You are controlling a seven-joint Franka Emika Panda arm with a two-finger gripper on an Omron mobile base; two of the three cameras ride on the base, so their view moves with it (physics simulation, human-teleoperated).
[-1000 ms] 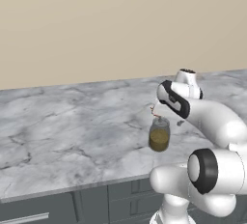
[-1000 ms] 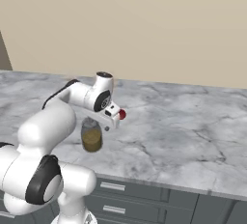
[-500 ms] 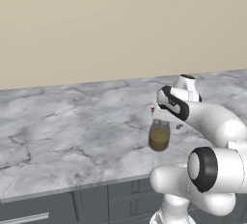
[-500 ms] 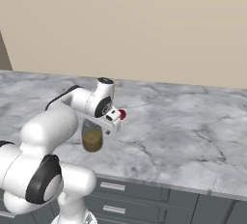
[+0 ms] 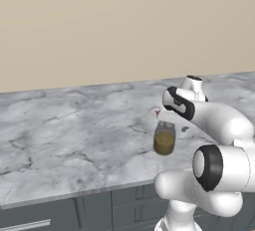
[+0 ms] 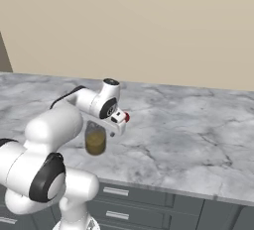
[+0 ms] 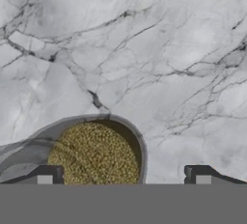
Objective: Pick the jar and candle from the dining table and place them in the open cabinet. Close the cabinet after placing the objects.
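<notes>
The jar (image 5: 164, 139) is clear glass with olive-brown stuff in its lower half. It stands upright on the marble dining table (image 5: 74, 130), near the front edge. My gripper (image 5: 166, 123) hangs just above the jar's top, pointing down, jaws open and empty. From the right, the jar (image 6: 95, 140) sits under the hand (image 6: 101, 125). In the hand view the jar (image 7: 96, 155) lies between the open fingertips (image 7: 46, 175), closer to the left one; my gripper (image 7: 123, 175) holds nothing. The candle is partly hidden behind the hand and the cabinet is out of view.
The red candle (image 6: 126, 117) shows right beside the hand. Dark grey drawer fronts with silver handles (image 6: 116, 192) run under the table's front edge. A beige wall (image 5: 124, 26) rises behind the table. Bare marble stretches to the left and right of the jar.
The hand has come down a little closer to the jar's top. The jar has shifted slightly and the jaws have stayed open.
</notes>
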